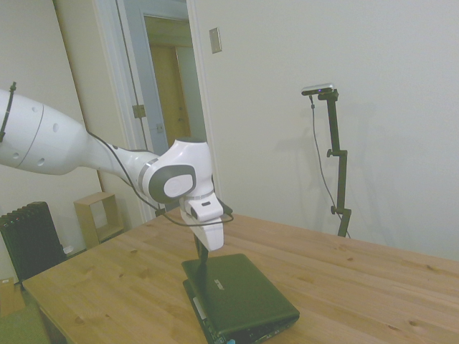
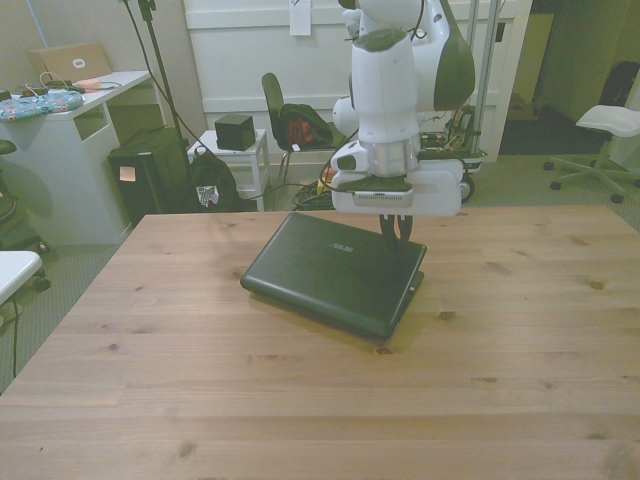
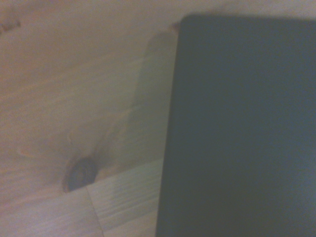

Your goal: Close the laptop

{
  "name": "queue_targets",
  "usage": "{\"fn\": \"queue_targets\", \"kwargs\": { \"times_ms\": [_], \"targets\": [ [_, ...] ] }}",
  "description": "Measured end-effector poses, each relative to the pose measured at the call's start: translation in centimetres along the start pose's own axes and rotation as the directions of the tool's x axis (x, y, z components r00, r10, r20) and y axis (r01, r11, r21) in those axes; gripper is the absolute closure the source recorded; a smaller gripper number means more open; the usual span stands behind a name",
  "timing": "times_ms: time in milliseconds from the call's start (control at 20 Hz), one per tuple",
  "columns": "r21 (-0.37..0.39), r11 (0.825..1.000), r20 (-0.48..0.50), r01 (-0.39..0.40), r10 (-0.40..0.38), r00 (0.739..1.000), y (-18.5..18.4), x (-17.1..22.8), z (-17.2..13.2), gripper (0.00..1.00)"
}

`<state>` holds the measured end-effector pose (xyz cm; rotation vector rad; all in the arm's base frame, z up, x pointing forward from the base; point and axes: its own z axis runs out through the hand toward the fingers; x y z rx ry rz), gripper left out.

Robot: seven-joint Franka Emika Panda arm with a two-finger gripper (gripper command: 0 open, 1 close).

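Gripper (image 2: 396, 226) sits right at the laptop's (image 2: 335, 270) back edge, mid-frame in the front view, fingers look pinched together with nothing in them. Lid looks still partly open, so I wouldn't call the closing done; next I'd just press it down. Can't see the front seam, and the wrist view's a blur of dark lid and wood.
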<state>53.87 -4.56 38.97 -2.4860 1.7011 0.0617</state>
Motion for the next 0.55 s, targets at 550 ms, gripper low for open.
{"fn": "queue_targets", "kwargs": {
  "times_ms": [550],
  "targets": [
    [0.121, 0.985, -0.037, 0.119, -0.115, 0.993, 1.1, -8.1, -11.0, 1.0]
  ]
}}
